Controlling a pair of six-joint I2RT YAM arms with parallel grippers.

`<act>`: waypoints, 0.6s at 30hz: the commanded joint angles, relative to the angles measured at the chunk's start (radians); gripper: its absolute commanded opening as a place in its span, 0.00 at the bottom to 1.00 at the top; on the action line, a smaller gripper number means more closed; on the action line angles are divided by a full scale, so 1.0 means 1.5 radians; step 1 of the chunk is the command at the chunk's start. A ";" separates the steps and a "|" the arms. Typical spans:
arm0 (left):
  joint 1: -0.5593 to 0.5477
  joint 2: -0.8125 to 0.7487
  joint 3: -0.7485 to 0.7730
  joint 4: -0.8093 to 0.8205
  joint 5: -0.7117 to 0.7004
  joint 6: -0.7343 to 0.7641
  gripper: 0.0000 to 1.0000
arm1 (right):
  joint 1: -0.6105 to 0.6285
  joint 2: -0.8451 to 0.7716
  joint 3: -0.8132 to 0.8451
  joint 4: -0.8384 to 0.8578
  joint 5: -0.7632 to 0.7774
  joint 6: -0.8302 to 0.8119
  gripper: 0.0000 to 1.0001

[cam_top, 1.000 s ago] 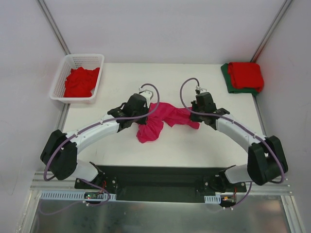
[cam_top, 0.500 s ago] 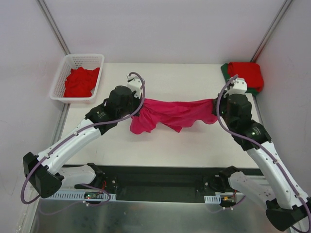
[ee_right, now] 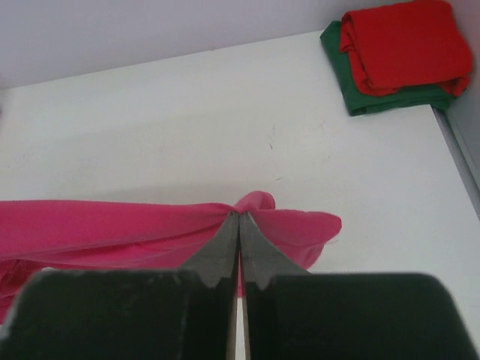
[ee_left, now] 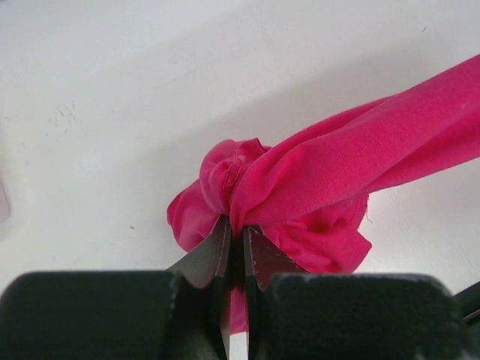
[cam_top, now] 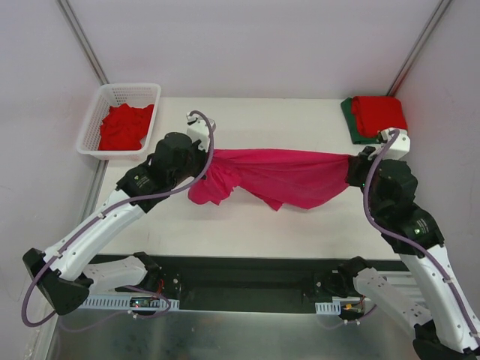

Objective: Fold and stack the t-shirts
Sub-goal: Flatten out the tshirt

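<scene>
Since the earlier frame the arms have been spread and the pink shirt (cam_top: pixel 277 174) drawn out wider. It is stretched over the middle of the counter (cam_top: pixel 300 221). One end is clamped in the left pincer (ee_left: pixel 235 229), the other in the right pincer (ee_right: pixel 238 217). A red shirt (cam_top: pixel 380 114) is folded on a green shirt (cam_top: pixel 349 118) at the far right corner, near the right pincer. A basket (cam_top: pixel 91 120) of red shirts (cam_top: pixel 124 126) is seen at the far left corner.

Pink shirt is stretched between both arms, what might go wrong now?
Left pincer and right pincer each pinch only a small bunch of the pink shirt, so pulling wider may slip it free. Its sagging middle may land creased. The folded stack lies close to the right pincer and might get nudged.
</scene>
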 commanded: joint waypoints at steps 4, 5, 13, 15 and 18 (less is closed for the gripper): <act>-0.007 -0.055 0.077 0.007 0.036 0.031 0.02 | 0.003 -0.029 0.087 0.037 0.001 -0.068 0.01; -0.007 -0.057 0.091 0.004 0.042 0.034 0.02 | 0.002 -0.030 0.092 0.044 -0.008 -0.072 0.01; -0.007 -0.072 0.132 -0.008 0.116 0.053 0.04 | 0.002 -0.030 0.129 0.095 -0.080 -0.105 0.02; -0.008 -0.078 0.133 -0.009 0.118 0.055 0.04 | 0.002 -0.029 0.136 0.104 -0.089 -0.114 0.01; -0.007 -0.081 0.133 -0.010 0.113 0.058 0.04 | 0.002 -0.027 0.143 0.114 -0.098 -0.116 0.02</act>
